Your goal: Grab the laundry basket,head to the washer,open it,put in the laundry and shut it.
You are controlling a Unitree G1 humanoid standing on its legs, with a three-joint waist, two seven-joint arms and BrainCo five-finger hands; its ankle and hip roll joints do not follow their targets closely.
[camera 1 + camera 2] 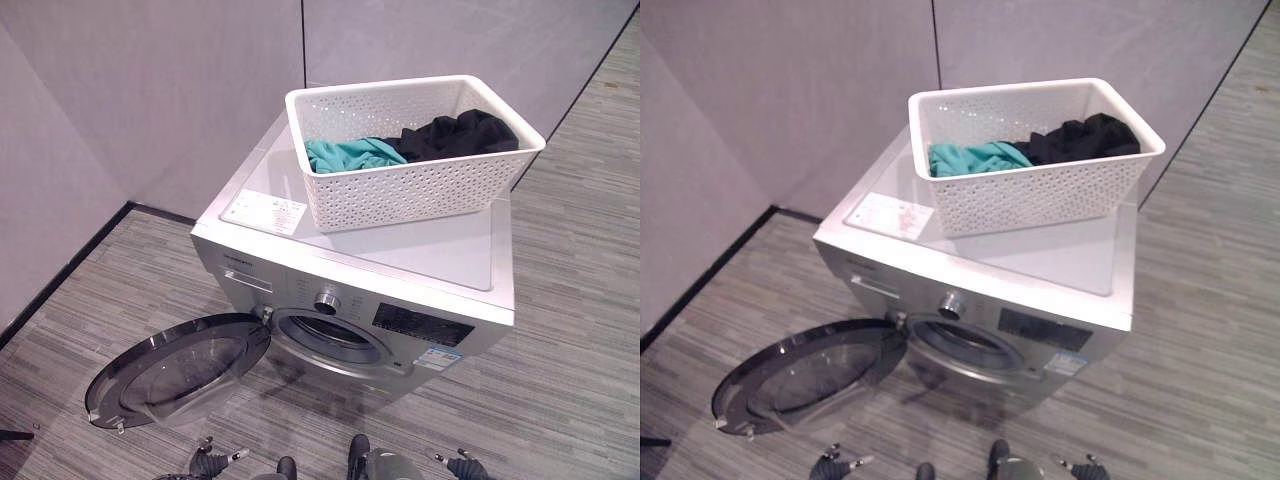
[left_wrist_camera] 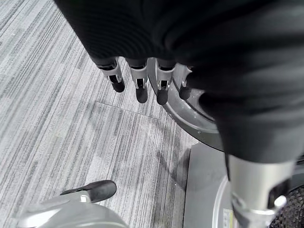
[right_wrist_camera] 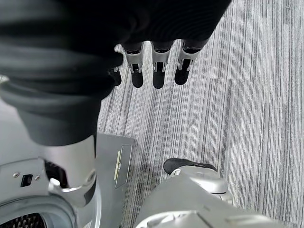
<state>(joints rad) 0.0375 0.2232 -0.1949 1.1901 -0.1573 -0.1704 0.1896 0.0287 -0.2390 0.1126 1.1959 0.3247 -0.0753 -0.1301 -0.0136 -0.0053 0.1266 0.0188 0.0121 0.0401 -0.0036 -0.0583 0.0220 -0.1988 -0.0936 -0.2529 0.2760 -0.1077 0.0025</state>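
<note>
Both hands hang low in front of the washer, holding nothing. The left hand (image 1: 212, 461) sits at the bottom edge of the head view, just below the open door; from its wrist camera its fingers (image 2: 137, 85) point straight down in a loose row over the grey striped floor (image 2: 71, 142), with the rim of the door showing past them. The right hand (image 1: 462, 465) hangs at the bottom right, fingers (image 3: 159, 71) likewise straight and relaxed, spread slightly apart above the floor, a corner of the washer beside it.

The door (image 1: 178, 368) is swung fully open to the left, lying out low from its hinge beside the drum opening (image 1: 330, 338). The opening looks dark inside. Above it on the front panel is a round knob (image 1: 327, 300), with a dark display (image 1: 422, 325) to its right.

The washer (image 1: 450, 260) stands in a corner of grey walls (image 1: 150, 90). On its flat top, toward the back right, rests the white perforated basket (image 1: 400, 195), upright. Inside it lie a teal cloth (image 1: 350, 155) on the left and a black cloth (image 1: 455, 135) on the right, touching each other. A white label (image 1: 267, 211) is stuck on the top near its front left corner, just beside the basket.
</note>
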